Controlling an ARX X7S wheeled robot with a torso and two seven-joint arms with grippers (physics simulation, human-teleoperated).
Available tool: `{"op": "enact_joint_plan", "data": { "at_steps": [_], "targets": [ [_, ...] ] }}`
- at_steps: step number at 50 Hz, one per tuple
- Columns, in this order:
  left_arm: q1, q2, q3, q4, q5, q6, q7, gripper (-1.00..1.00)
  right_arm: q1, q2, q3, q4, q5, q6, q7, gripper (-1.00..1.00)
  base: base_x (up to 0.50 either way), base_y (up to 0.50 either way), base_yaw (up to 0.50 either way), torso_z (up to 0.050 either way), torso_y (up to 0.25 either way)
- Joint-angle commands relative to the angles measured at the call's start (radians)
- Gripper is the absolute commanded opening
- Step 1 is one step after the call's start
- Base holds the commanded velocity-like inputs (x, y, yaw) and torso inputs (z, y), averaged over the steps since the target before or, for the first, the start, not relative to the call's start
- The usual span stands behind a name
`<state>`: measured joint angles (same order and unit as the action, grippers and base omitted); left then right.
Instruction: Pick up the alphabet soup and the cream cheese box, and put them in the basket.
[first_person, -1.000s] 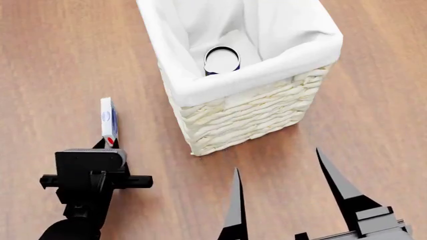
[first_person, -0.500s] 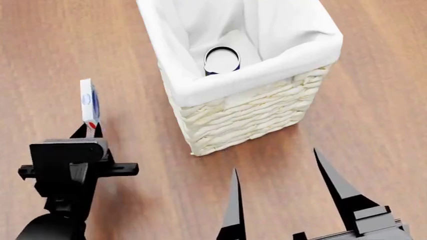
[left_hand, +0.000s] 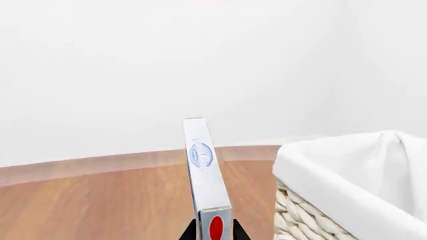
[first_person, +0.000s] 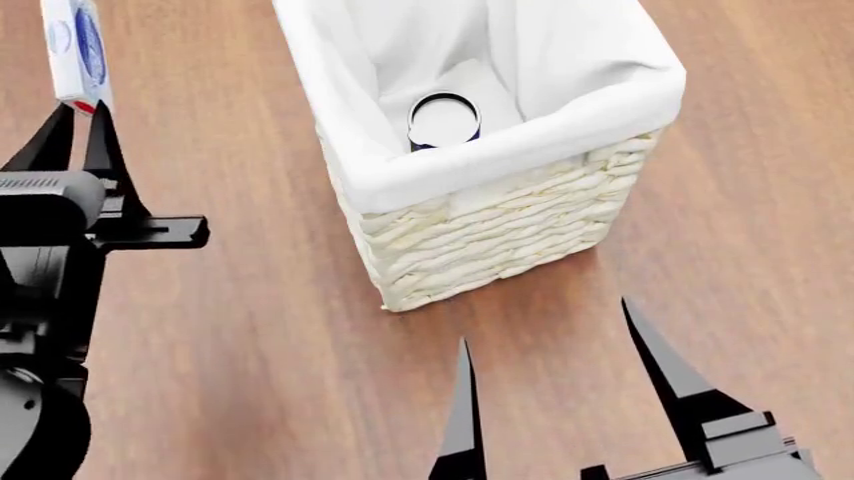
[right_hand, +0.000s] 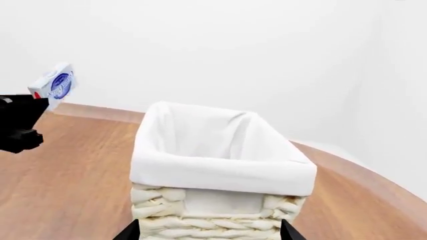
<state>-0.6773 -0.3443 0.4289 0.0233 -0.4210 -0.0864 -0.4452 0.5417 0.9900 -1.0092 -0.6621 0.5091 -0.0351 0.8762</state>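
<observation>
My left gripper (first_person: 76, 110) is shut on the red-marked end of the cream cheese box (first_person: 74, 50), a thin white carton with a blue oval logo, held upright high above the wooden floor to the left of the basket (first_person: 494, 235). In the left wrist view the cream cheese box (left_hand: 205, 175) stands edge-on between the black fingertips, with the basket's rim (left_hand: 347, 170) beside it. The alphabet soup (first_person: 443, 120) stands inside the basket, only its pale top showing. My right gripper (first_person: 561, 350) hangs open in front of the basket; its view shows the basket (right_hand: 220, 165) and the raised cream cheese box (right_hand: 55, 85).
The floor (first_person: 267, 330) is brown wood all round the basket. A white wall (left_hand: 200, 60) rises behind it.
My left gripper has lifted the cream cheese box higher and further to the left and away from me. The right gripper and the basket have barely moved.
</observation>
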Motion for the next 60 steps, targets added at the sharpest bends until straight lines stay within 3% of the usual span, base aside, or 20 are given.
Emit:
{"op": "enact_joint_plan", "data": {
  "at_steps": [1, 13, 19, 22, 25, 27, 29, 31, 34, 35, 36, 40, 46, 57, 60],
  "targets": [
    [-0.133, -0.025, -0.004, 0.112, 0.006, -0.076, -0.007, -1.00, -0.008, 0.005, -0.001, -0.014, -0.007, 0.000, 0.008, 1.00, 0.00, 0.00, 0.00, 0.000, 0.000],
    [-0.281, 0.003, 0.025, 0.090, 0.004, -0.120, 0.042, -1.00, -0.014, 0.007, 0.000, -0.016, -0.010, 0.003, 0.014, 1.00, 0.00, 0.00, 0.00, 0.000, 0.001],
    [-0.401, 0.030, 0.039, 0.045, -0.012, -0.157, 0.088, -1.00, -0.019, 0.017, 0.004, -0.025, -0.010, 0.002, 0.021, 1.00, 0.00, 0.00, 0.00, 0.000, 0.000],
    [-0.526, 0.063, 0.068, -0.037, -0.038, -0.197, 0.176, -1.00, -0.032, 0.013, 0.000, -0.012, -0.026, -0.016, 0.021, 1.00, 0.00, 0.00, 0.00, 0.000, 0.000],
    [-0.548, 0.068, 0.072, -0.051, -0.025, -0.195, 0.174, -1.00, -0.035, 0.011, -0.001, -0.005, -0.029, -0.020, 0.020, 1.00, 0.00, 0.00, 0.00, 0.000, 0.000],
    [-0.659, 0.092, 0.081, -0.119, -0.061, -0.232, 0.255, -1.00, -0.036, 0.014, -0.001, -0.006, -0.028, -0.019, 0.019, 1.00, 0.00, 0.00, 0.00, 0.010, 0.005],
    [-0.660, 0.092, 0.081, -0.120, -0.062, -0.231, 0.255, -1.00, -0.036, 0.014, -0.001, -0.006, -0.028, -0.019, 0.019, 1.00, 0.00, 0.00, 0.00, 0.000, 0.000],
    [-0.758, 0.133, 0.121, -0.239, -0.105, -0.255, 0.406, -1.00, -0.023, 0.015, 0.005, -0.013, -0.011, -0.005, 0.017, 1.00, 0.00, 0.00, 0.00, 0.000, 0.000],
    [-0.810, 0.155, 0.164, -0.328, -0.094, -0.242, 0.497, -1.00, -0.033, 0.004, -0.001, 0.008, -0.024, -0.018, 0.011, 1.00, 0.00, 0.00, 0.00, 0.000, 0.000],
    [-0.839, 0.167, 0.174, -0.368, -0.127, -0.260, 0.576, -1.00, -0.021, 0.008, 0.002, -0.011, -0.008, 0.004, 0.012, 1.00, 0.00, 0.00, 0.00, 0.000, 0.000],
    [-0.840, 0.168, 0.174, -0.371, -0.127, -0.258, 0.577, -1.00, -0.021, 0.008, 0.002, -0.012, -0.007, 0.005, 0.013, 1.00, 0.00, 0.00, 0.00, 0.000, 0.000],
    [-0.861, 0.153, 0.196, -0.322, -0.283, -0.402, 0.766, -1.00, -0.028, -0.004, -0.003, 0.010, -0.016, -0.002, 0.010, 1.00, 0.00, 0.00, 0.00, 0.000, 0.000],
    [-0.842, 0.123, 0.245, -0.298, -0.326, -0.470, 0.861, -1.00, -0.017, -0.002, 0.002, -0.002, 0.000, 0.015, 0.009, 1.00, 0.00, 0.00, 0.00, 0.000, 0.002],
    [-0.889, 0.137, 0.259, -0.406, -0.386, -0.625, 0.872, -1.00, -0.023, -0.003, 0.001, -0.004, -0.001, 0.012, 0.009, 1.00, 0.00, 0.00, 0.00, 0.000, 0.000],
    [-0.886, 0.128, 0.290, -0.396, -0.359, -0.610, 0.890, -1.00, -0.022, -0.004, 0.001, -0.005, 0.001, 0.015, 0.009, 1.00, 0.00, 0.00, 0.00, 0.000, 0.003]
  ]
}}
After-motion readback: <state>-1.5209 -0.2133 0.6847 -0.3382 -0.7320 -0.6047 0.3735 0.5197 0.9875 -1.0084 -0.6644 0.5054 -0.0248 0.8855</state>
